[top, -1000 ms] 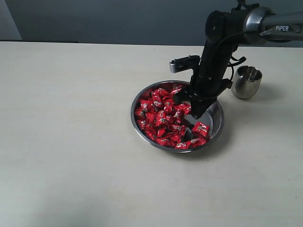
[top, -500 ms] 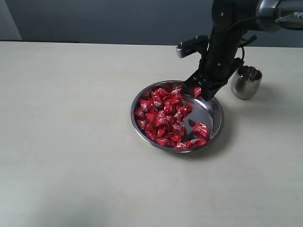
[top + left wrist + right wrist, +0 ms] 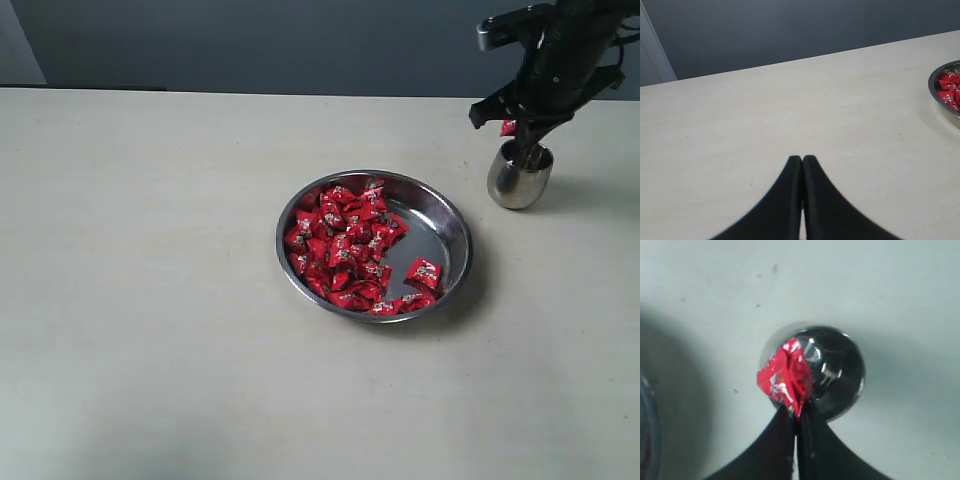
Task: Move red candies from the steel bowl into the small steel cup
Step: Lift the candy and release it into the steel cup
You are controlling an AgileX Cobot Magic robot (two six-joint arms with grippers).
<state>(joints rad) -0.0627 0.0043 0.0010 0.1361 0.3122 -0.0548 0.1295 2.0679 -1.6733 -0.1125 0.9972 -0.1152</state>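
Progress is slim: my right pincer [image 3: 796, 415], pinched tight on one red candy [image 3: 786, 377], hangs just over the small steel cup [image 3: 840, 370], drop not yet made, while the other red candies [image 3: 340, 245] heap the steel bowl [image 3: 452, 225].

This looks like a robotics lab or test bench. A plain, pale worktop [image 3: 150, 300] carries a steel bowl [image 3: 440, 235] of candies [image 3: 345, 245], with a small steel cup [image 3: 520, 185] near the bowl to the right. A black robot arm [image 3: 560, 60] reaches in above the cup — bare machine hardware with exposed cabling. Behind the bowl the worktop ends at a blank dark grey wall [image 3: 250, 40] — a pale panel [image 3: 18, 45] stands at the far left.
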